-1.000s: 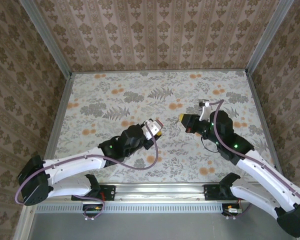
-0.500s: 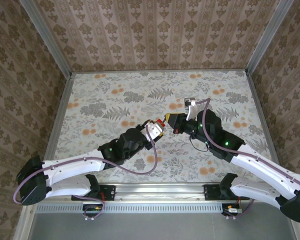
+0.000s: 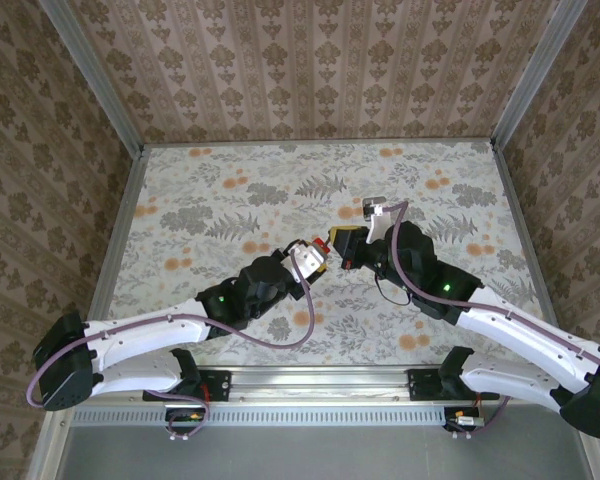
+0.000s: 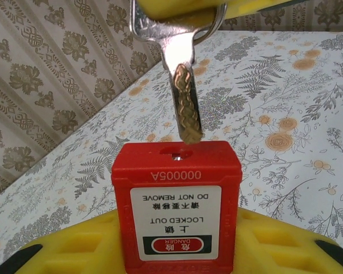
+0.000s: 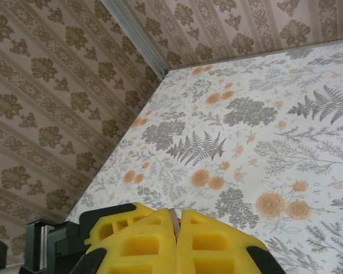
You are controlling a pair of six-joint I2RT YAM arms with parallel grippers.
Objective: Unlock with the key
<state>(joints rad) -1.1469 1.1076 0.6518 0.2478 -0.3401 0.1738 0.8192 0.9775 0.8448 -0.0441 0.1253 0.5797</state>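
Since right gripper point(image 3: 345, 245), clamping key point(image 4: 183, 97), swung left, blade tip point(image 4: 190, 136) sits at keyhole point(image 4: 177, 154) of red padlock point(image 4: 176, 200) clamped in left gripper point(image 3: 314, 257): insertion next.

**Tight Between the Hands, Open Around Them**

Straight ahead of our left gripper point(image 3: 318, 258), the right gripper point(image 3: 342, 244) and its key point(image 4: 184, 103) block the way. The blade tip hangs just above the red padlock point(image 4: 176, 194). To either side and beyond both hands we see bare table point(image 3: 230, 190). The papered walls point(image 3: 310, 70) stand well apart.
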